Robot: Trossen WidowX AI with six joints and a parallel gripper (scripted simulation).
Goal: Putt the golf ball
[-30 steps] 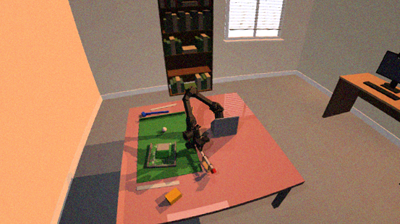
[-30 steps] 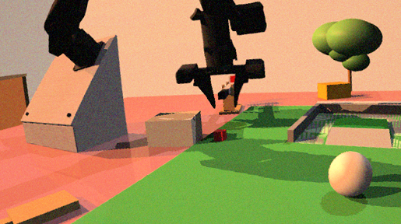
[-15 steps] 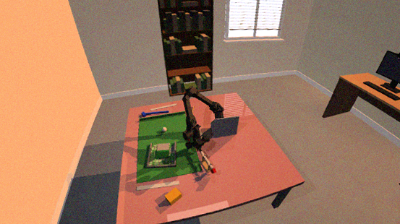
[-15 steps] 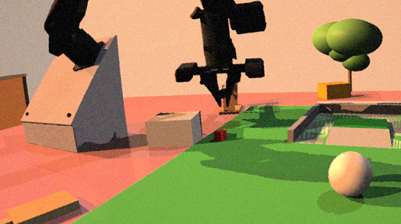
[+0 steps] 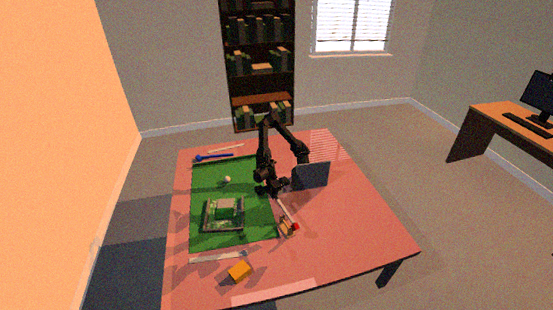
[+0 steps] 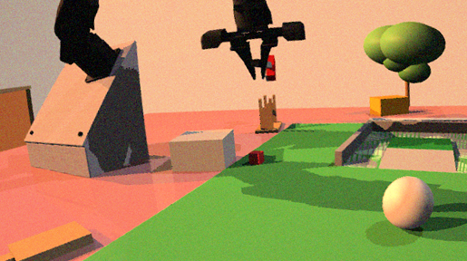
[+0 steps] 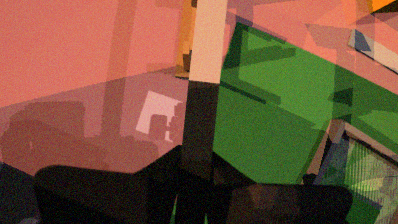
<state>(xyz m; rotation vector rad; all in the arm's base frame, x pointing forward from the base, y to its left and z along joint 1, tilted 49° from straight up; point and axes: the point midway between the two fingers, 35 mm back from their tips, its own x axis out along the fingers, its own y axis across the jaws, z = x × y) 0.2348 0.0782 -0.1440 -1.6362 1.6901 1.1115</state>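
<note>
My gripper (image 5: 275, 195) (image 6: 258, 78) (image 7: 192, 152) is shut on the dark grip of the red putter. The putter's pale shaft (image 5: 286, 211) (image 7: 207, 40) points away from the fingers. Its red head (image 5: 296, 227) (image 6: 271, 68) shows above the wooden stand (image 5: 285, 226) (image 6: 268, 113) in the exterior view, apart from the prongs. The head is out of the wrist view. The white golf ball (image 5: 227, 179) (image 6: 407, 203) lies on the green mat (image 5: 258, 227) (image 6: 208, 246), in front of the pale ramp (image 6: 419, 159). The raised green (image 5: 224, 213) (image 6: 424, 143) lies behind the ramp, inside low walls.
A blue putter (image 5: 218, 156) lies at the mat's far side. A pale block (image 6: 200, 151) and a small red cube (image 6: 256, 158) stand by the mat's edge. The arm's wedge base (image 6: 67, 112) is nearby. An orange box (image 5: 239, 271) (image 6: 389, 105) with a tree stands beyond the mat.
</note>
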